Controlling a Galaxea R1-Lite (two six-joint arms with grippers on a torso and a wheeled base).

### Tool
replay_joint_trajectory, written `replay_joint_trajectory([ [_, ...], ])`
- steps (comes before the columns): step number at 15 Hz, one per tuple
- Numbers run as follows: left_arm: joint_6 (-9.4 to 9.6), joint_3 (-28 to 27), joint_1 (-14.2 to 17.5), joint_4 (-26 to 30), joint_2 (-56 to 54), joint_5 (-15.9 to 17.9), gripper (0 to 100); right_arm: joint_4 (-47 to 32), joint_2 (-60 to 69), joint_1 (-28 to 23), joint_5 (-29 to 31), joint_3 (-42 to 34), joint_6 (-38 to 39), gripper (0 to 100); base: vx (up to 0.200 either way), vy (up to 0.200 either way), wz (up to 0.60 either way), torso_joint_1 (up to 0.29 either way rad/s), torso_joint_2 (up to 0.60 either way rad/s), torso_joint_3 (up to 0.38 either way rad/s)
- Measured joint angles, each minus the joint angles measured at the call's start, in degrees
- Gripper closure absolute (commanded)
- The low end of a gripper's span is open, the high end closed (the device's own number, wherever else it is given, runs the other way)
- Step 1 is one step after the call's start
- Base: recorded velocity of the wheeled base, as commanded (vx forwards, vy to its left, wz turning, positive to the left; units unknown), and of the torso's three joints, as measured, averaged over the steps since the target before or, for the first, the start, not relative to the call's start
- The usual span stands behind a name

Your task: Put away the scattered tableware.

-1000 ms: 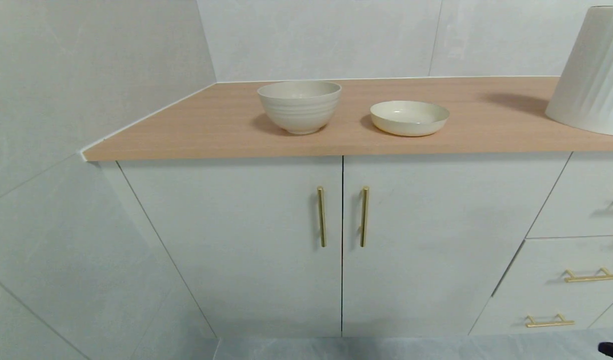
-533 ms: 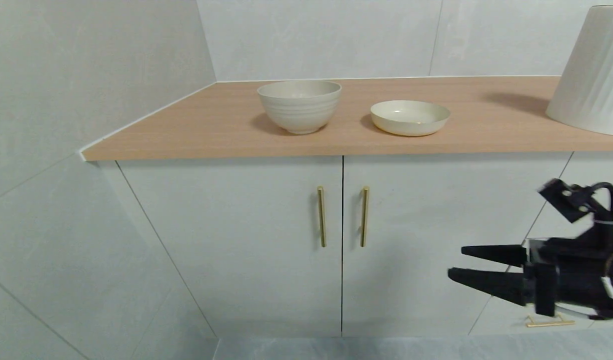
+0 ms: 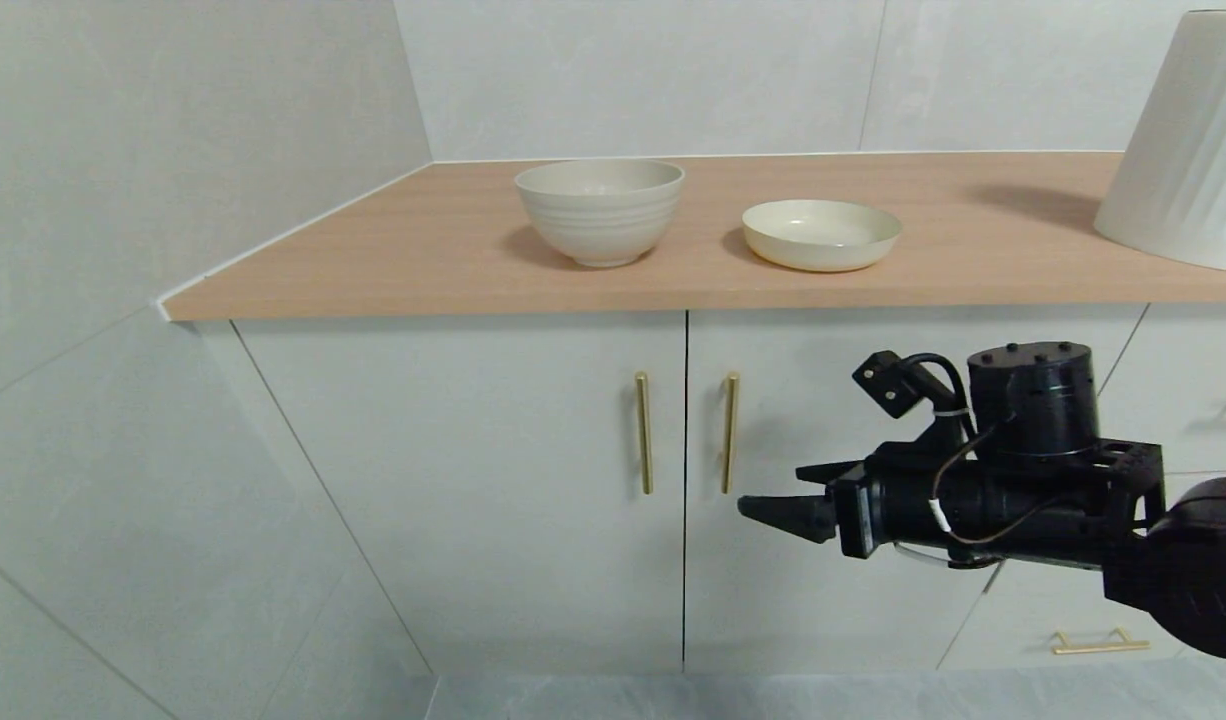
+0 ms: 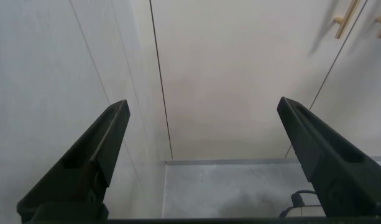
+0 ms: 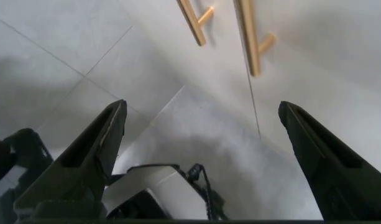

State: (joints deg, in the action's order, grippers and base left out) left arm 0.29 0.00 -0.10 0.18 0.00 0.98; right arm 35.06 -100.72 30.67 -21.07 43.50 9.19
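- The right claw [image 3: 778, 498] hangs in front of the right cabinet door [image 3: 873, 480], below the tabletop [image 3: 433, 260], pointing toward the robot's left.
- Its fingers stand wide apart (the right wrist view shows the gap plainly), with nothing between them.
- Just beyond its tip is the right door's gold handle [image 3: 729, 432], near but not touching. The left door's handle [image 3: 643, 433] is a little farther on.
- The bowl [image 3: 599, 212] sits upright on the tabletop, well above the right claw and off to its left.
- The plate [image 3: 821, 234], shallow and cream-coloured, sits almost straight above that claw on the same tabletop. It is beside the bowl but apart from it.
- Both pieces sit near the tabletop's front edge.
- A white lampshade [image 3: 1188, 150] stands on the tabletop, above the right claw and well to its right.
- Drawers with gold pulls [image 3: 1100, 642] lie behind the right arm, to the claw's right.
- The left claw [image 4: 202, 109] is also spread open and holds nothing. It faces the cabinet front low down, where the panel meets the grey floor [image 4: 227, 193].
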Motion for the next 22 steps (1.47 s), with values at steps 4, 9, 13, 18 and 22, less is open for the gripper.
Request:
replay_joint_trajectory([
  [4,-0.02,0.00,0.00,0.00,0.00,0.00,0,7.47,-5.32,0.91,3.25,1.90,2.60,0,0.000,0.000,0.00,0.000,0.00,0.000],
  [9,-0.02,0.00,0.00,0.00,0.00,0.00,0,13.91,-8.46,1.52,4.71,1.68,7.39,0,0.000,0.000,0.00,0.000,0.00,0.000],
  [13,-0.05,0.00,0.00,0.00,0.00,-0.02,0,22.58,-10.80,2.78,5.25,1.76,11.41,0,0.000,0.000,0.00,0.000,0.00,0.000],
  [18,-0.02,0.00,0.00,0.00,0.00,0.00,0,26.84,-13.31,3.15,6.86,2.30,13.96,0,0.000,0.000,0.00,0.000,0.00,0.000],
  [22,-0.02,0.00,0.00,-0.02,0.00,0.00,0,28.73,-14.10,4.66,6.95,2.23,16.64,0,0.000,0.000,0.00,0.000,0.00,0.000],
])
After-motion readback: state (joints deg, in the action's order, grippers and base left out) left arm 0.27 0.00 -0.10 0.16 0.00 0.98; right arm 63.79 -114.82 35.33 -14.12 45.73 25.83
